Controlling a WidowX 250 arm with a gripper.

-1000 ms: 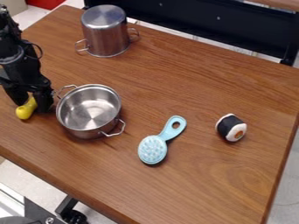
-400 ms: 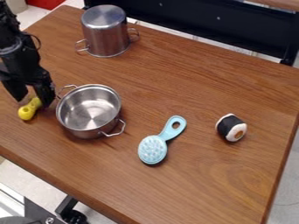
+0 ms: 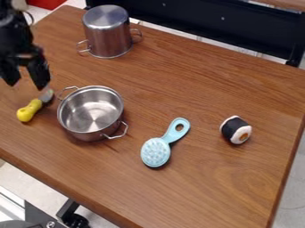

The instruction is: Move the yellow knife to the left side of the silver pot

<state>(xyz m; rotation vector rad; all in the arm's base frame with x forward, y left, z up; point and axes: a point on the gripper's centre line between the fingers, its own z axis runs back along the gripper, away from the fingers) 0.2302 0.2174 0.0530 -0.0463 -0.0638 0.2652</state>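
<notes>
Yellow at the handle and grey at the blade, the knife (image 3: 30,110) is seen flat on the table (image 3: 196,93), at nine to ten o'clock of the upright silver pot (image 3: 90,115). Its handle end is pointed toward seven o'clock and its blade toward one, the tip lying near the pot's loop at eleven o'clock; whether the two touch cannot be told. The gripper (image 3: 26,83) is held above, at about ten to eleven o'clock of the pot, its fingers apart — nothing is clamped. A second pot (image 3: 107,33), upturned, is placed at twelve o'clock of the first; the brush (image 3: 157,151) is found at four o'clock and the sushi roll (image 3: 236,130) at three.

The knife is judged to be a toy: light, stiff and not easily broken. Should a correction be wanted, the hold is best taken across the narrow part of the handle, near the blade — the rounded handle end may roll or slip if pinched, and the thin blade offers little to grasp. The placement appears complete; a clear lift is called for, with care that the blade is not brushed.
</notes>
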